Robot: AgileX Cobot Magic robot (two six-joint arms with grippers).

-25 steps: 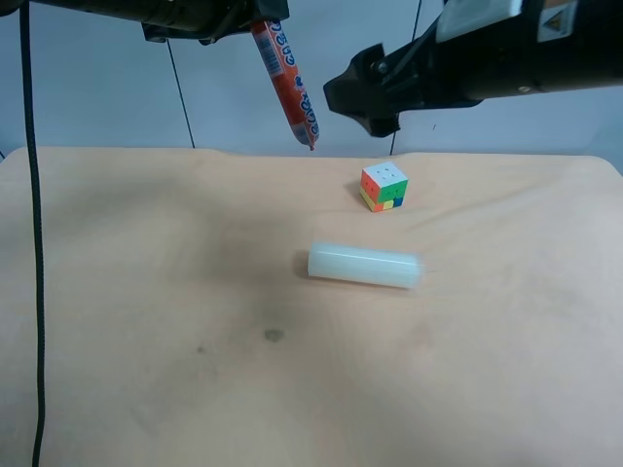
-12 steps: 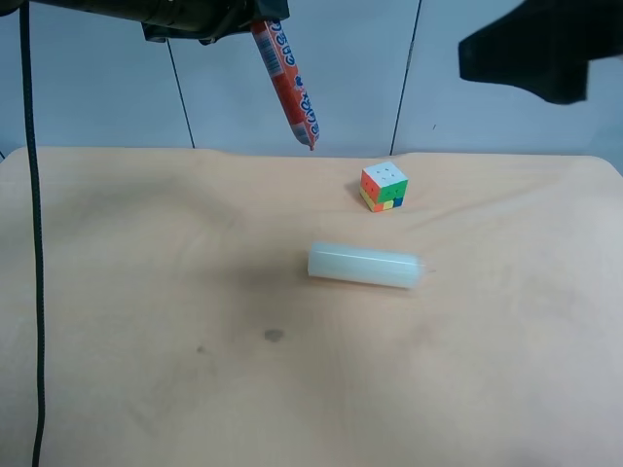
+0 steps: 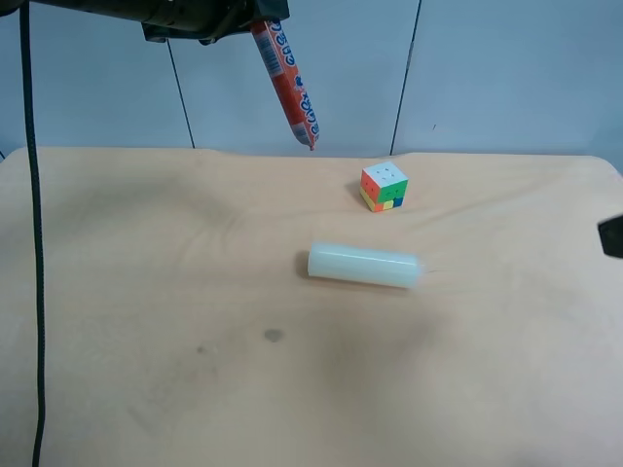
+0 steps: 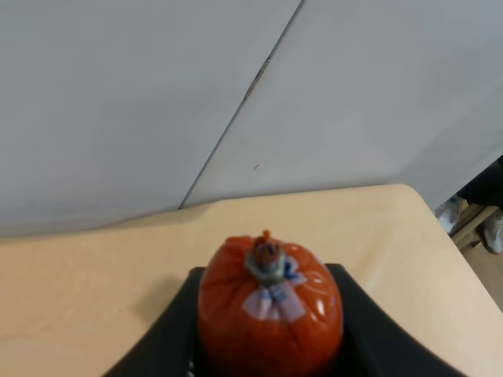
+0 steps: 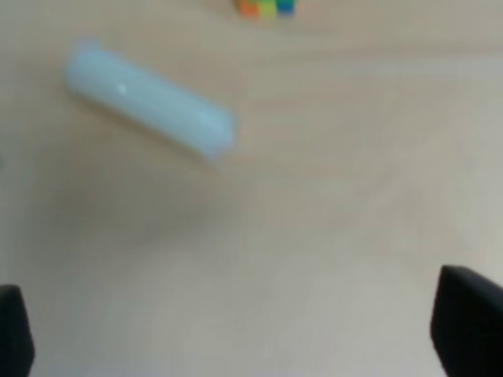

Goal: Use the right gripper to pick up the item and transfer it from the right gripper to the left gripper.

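Note:
The item, a slim red-orange stick with blue-white lettering, hangs slanted high above the table's far side. The left gripper, on the all-black arm at the exterior high view's top left, is shut on its upper end. In the left wrist view the item's pinched end sits between the black jaws. The right gripper is open and holds nothing, with only its dark fingertips showing at the frame's corners. Just a dark sliver of the right gripper shows at the exterior high view's right edge, far from the item.
A pale whitish cylinder lies on its side mid-table, also under the right wrist camera as the cylinder. A multicoloured cube stands behind it. A thin black cable hangs down the view's left side over the beige table.
The right arm has pulled away from beside the item, moving right and down until almost out of the exterior high view. The left gripper and the item have not moved.

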